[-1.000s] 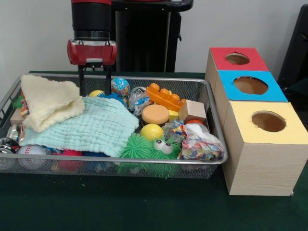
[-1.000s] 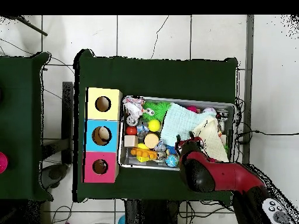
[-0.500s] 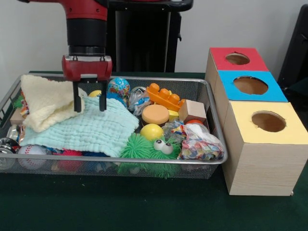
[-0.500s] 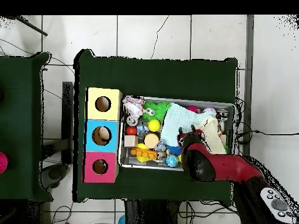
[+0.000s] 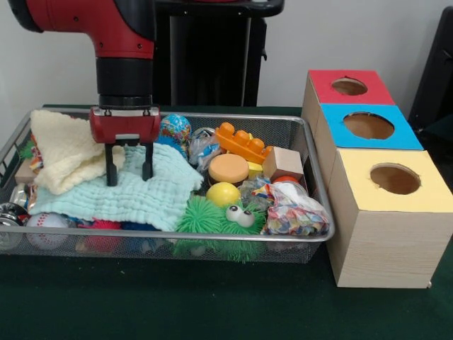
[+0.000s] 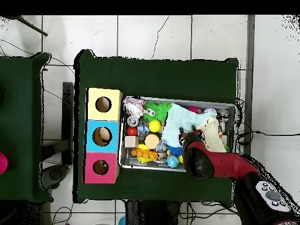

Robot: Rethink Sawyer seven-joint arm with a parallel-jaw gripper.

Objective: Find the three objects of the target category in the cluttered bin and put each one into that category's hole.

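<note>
Mint-green muslin cloth (image 5: 134, 190) is lying spread over the left half of the wire bin (image 5: 311, 170), with a cream knitted cloth (image 5: 67, 147) bunched on its far left corner. The tool (image 5: 129, 175) is hanging over the green cloth with its two black fingers (image 5: 112, 168) standing apart, tips right at the fabric; whether they are touching it cannot be told.

Both cloths are looking soft, light and limp. A pinch on a raised fold or a free edge should be holding better than a flat press in the middle, and a lifted cloth will likely be trailing and dragging neighbours along. Which category is the target is not showing.

Rigid and soft toys are crowding the right half: an orange brick (image 5: 243, 142), a tan disc (image 5: 228, 168), a yellow ball (image 5: 223, 193), a wooden cube (image 5: 284, 163), a fuzzy green toy with eyes (image 5: 219, 219) at the near rim. The ball may be rolling away under a squeeze; the cube is offering flat sides.

To the right on the worktop (image 5: 212, 312), three boxes are standing in a row, red (image 5: 348, 87) far, blue (image 5: 368, 126) in the middle, yellow (image 5: 393, 180) near, each with a round hole on top.
</note>
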